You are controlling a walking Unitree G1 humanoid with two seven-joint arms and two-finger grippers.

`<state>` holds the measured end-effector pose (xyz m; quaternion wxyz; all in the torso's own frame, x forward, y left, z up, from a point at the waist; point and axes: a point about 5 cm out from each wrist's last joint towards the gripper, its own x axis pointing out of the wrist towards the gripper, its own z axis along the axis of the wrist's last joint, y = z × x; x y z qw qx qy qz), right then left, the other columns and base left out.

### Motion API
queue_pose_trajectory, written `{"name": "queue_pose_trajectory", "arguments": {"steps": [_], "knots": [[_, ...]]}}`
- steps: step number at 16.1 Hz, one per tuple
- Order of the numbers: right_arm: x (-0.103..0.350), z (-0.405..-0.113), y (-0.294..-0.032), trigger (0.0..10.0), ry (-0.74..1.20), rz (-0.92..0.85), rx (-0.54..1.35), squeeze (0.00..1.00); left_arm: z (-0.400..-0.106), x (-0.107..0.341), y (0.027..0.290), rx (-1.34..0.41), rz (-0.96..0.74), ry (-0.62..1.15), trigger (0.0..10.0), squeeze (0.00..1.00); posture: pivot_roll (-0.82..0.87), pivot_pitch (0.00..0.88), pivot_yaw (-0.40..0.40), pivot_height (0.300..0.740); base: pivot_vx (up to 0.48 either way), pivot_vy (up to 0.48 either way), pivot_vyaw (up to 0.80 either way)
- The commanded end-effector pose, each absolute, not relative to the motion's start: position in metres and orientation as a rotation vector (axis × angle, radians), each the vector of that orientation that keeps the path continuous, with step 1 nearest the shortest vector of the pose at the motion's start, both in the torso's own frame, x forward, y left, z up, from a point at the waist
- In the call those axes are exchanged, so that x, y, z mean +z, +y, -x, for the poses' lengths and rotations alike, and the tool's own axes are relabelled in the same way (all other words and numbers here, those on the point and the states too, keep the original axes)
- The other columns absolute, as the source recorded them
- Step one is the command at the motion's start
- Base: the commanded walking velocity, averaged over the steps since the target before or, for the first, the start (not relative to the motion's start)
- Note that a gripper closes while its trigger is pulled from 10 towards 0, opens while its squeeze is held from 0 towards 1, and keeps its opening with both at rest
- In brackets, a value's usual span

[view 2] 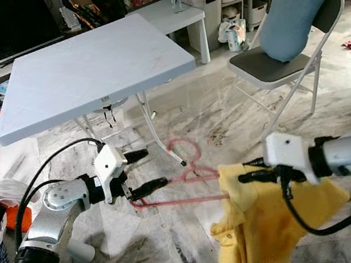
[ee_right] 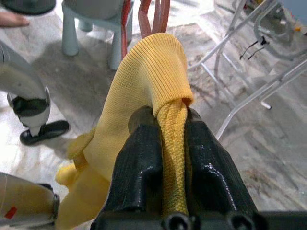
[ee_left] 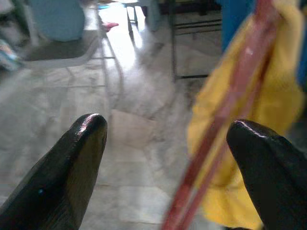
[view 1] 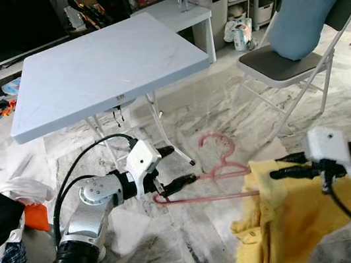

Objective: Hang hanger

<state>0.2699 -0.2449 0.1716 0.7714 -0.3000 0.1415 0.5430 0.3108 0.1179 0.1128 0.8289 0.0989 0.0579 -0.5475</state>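
Holding things up in mid-air over the marble floor [view 1: 181, 251], both arms are busy: the right gripper [view 1: 276, 169] has its jaws clamped tight on a bunched fold of the yellow garment [view 1: 290, 220], which the right wrist view shows squeezed between the two black fingers [ee_right: 144, 163]. The pink hanger [view 1: 217, 165] sits between the two arms, its hook end pointing toward the folding worktop [view 1: 105, 69], one end tucked into the yellow cloth. The left gripper [view 1: 168, 169] has its jaws spread wide around the hanger's other end; from the head views the lower finger looks like it touches the bar, but the left wrist view shows the blurry pink bar [ee_left: 216, 143] running in the gap near one fingertip [ee_left: 268, 167], so actual contact is hard to call. There's open floor in front, with the worktop's legs just behind the hanger and a folding chair [view 1: 296, 52] holding a blue cushion [view 1: 309, 7] off to the right. How far the hanger goes inside the garment is hidden.
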Motion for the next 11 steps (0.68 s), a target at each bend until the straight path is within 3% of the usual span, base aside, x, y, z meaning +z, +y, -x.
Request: {"name": "queue_pose_trajectory", "arguments": {"steps": [1,2,4,6,8,11], "knots": [[0.188,-0.272,-0.242,10.0,0.244,0.668,1.194,0.00,-0.310,0.112,0.117,-1.224,-0.185,0.160,8.5,0.00,-0.17,0.000,0.090,0.740,0.000,0.000,0.00],[0.188,-0.272,-0.243,10.0,0.245,0.677,1.191,0.00,-0.308,0.113,0.116,-1.256,-0.160,0.174,7.1,0.00,-0.17,0.000,0.091,0.740,0.000,0.000,0.00],[0.183,-0.272,-0.244,10.0,0.265,0.689,1.197,0.00,-0.308,0.114,0.114,-1.304,-0.183,0.185,9.5,0.00,-0.16,0.000,0.088,0.740,0.000,0.000,0.00],[0.185,-0.270,-0.243,10.0,0.267,0.677,1.222,0.00,-0.307,0.108,0.119,-1.316,-0.237,0.210,5.6,0.00,-0.16,0.000,0.088,0.740,0.000,0.000,0.00],[0.191,-0.267,-0.246,10.0,0.273,0.655,1.246,0.00,-0.304,0.106,0.122,-1.346,-0.230,0.232,0.0,0.00,-0.16,0.000,0.088,0.740,0.000,0.000,0.00],[0.194,-0.265,-0.252,10.0,0.285,0.652,1.252,0.00,-0.304,0.106,0.122,-1.354,-0.217,0.240,0.0,0.00,-0.16,0.000,0.085,0.740,0.000,0.000,0.00]]}}
